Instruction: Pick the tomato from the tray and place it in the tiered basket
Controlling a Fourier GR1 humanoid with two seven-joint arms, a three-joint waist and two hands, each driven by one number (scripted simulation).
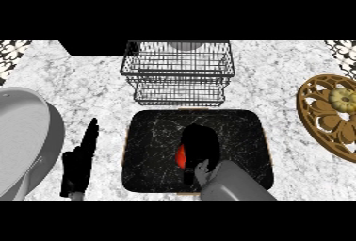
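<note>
Just below the centre of the frame, the right hand (198,143), black and smooth at the end of a grey forearm rising from the lower edge, lies over the tomato (180,155), fingers curved down around it so that only a glossy red sliver shows at the hand's left side. Tomato and hand sit inside the tray (149,141), a dark square with rounded corners and a black surface veined in white like marble. Directly above the tray, at upper centre, stands the tiered basket (178,70), a box of thin dark wire mesh with stacked levels, well apart from the tomato. At the lower left, the left hand (76,167) rests on the counter with its fingers straight and pointing up the frame, touching nothing. The counter (90,89) is pale grey speckled stone. A large smooth grey rounded pan (24,136) fills the left edge, and a round carved wooden trivet (330,120) with an openwork flower pattern lies at the right edge.
</note>
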